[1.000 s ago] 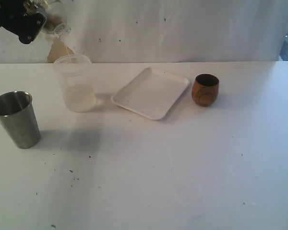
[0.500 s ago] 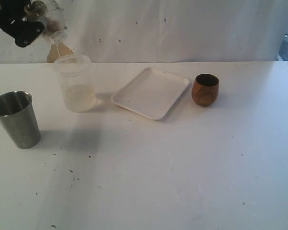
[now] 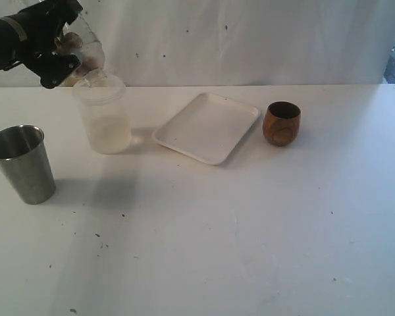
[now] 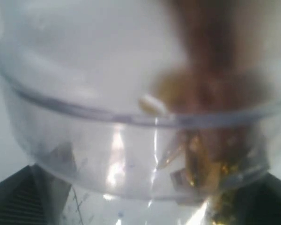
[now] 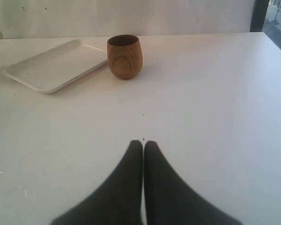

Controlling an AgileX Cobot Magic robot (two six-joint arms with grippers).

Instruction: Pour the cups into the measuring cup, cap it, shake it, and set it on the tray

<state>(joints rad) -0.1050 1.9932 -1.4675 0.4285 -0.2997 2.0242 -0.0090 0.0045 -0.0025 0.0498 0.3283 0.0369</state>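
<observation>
The clear measuring cup [image 3: 106, 122] stands upright at the back left with a pale layer at its bottom. My left gripper [image 3: 71, 56] is shut on a clear cup with brown things in it, which is tilted with its lower edge at the measuring cup's mouth. The left wrist view is filled by the clear cup, with a dark finger [image 4: 18, 201] at its side. The steel tumbler [image 3: 23, 164] stands at the left edge. The wooden cup [image 3: 281, 123] stands right of the white tray [image 3: 207, 127]. My right gripper [image 5: 144, 143] is shut and empty, low over the table short of the wooden cup [image 5: 124, 56] and tray [image 5: 51, 68].
A white backdrop runs along the far table edge. Bare white tabletop with small dark specks [image 3: 184, 250] fills the front half. The right arm does not show in the exterior view.
My left gripper has come down and to the right with the clear cup, from above and left of the measuring cup to its mouth. Nothing else has moved.
</observation>
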